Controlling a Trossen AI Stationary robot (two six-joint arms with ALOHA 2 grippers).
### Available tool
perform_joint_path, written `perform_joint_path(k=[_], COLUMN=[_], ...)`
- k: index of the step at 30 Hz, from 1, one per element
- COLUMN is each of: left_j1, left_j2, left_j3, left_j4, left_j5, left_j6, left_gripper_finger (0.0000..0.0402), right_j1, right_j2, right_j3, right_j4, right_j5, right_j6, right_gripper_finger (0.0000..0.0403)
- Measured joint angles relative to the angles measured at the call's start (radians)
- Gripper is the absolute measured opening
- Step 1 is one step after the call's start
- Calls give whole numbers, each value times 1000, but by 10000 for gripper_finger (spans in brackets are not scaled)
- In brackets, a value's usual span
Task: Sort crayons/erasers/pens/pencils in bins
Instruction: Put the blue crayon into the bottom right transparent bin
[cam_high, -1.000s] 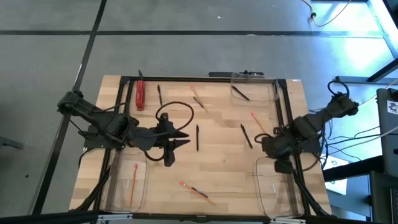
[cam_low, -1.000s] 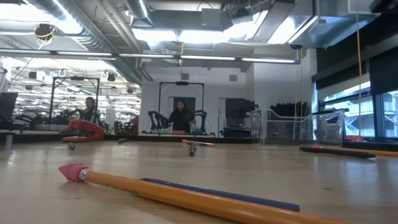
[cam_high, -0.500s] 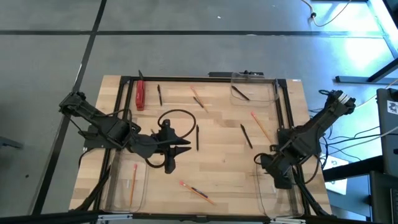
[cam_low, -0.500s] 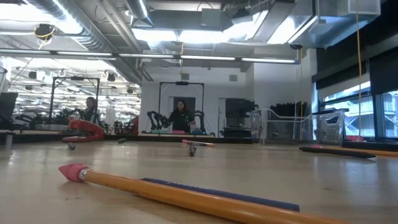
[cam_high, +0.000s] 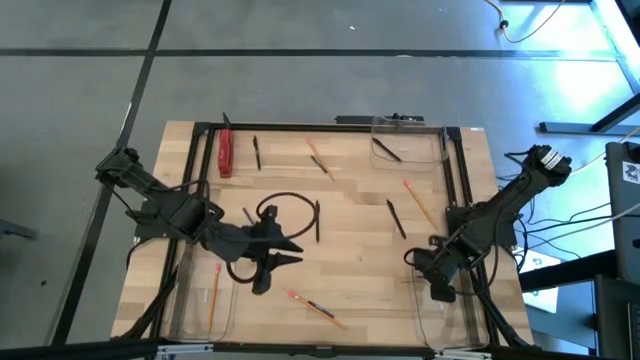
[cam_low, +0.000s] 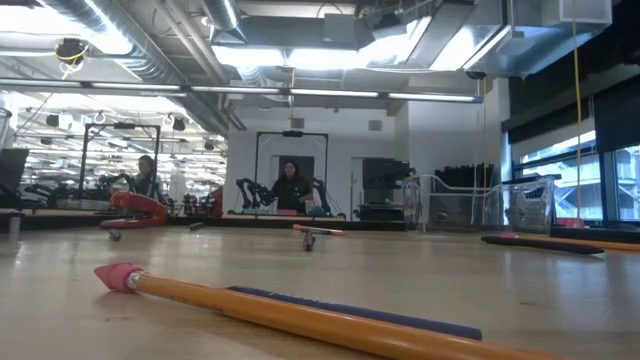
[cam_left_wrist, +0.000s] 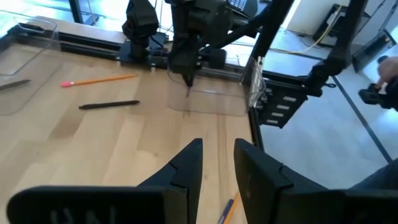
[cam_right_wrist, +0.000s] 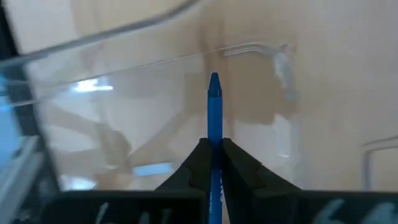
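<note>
My right gripper (cam_high: 440, 292) is shut on a blue crayon (cam_right_wrist: 214, 106) and points steeply down over the clear bin (cam_high: 452, 318) at the near right. My left gripper (cam_left_wrist: 217, 163) hovers open over the table's middle left (cam_high: 292, 254) with nothing between its fingers. A pencil (cam_high: 316, 309) with a dark stick beside it lies on the table near the front edge. Loose black pens (cam_high: 317, 220) (cam_high: 396, 217) and other pencils (cam_high: 418, 200) (cam_high: 318, 158) lie flat on the wood. My right gripper pinches the crayon's shaft (cam_right_wrist: 214, 138) between its two fingers, which run along the crayon. Its pointed end (cam_right_wrist: 214, 79) sticks out past the fingertips. The fingers come from above, pointing steeply down. The crayon is lifted clear, tip down over the bin's inside.
A clear bin (cam_high: 205, 298) at the near left holds a pencil. Another clear bin (cam_high: 405, 145) at the far right holds a black pen. A red object (cam_high: 226, 152) and a pen (cam_high: 256, 150) lie at the far left. A black cable loop (cam_high: 290, 195) rises from my left arm.
My right gripper has sunk and gone toward the table's near edge with the crayon, and now hangs over the near-right bin. My left gripper has drifted a little toward the near edge.
</note>
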Motion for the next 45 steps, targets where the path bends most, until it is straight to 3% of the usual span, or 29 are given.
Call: perform_joint_path(k=[30, 39, 45], left_j1=[-19, -19, -19], left_j2=[-1, -1, -1], left_j3=[0, 0, 0], left_j4=[8, 8, 8], left_j5=[-2, -2, -2], left_j6=[-3, -2, -2], left_gripper_finger=[85, 85, 85], right_j1=[-2, -2, -2], right_j2=[0, 0, 0], right_j3=[-45, -46, -46], right_j4=[8, 13, 15], right_j5=[24, 21, 19], right_j6=[0, 2, 4], right_gripper_finger=[42, 17, 64])
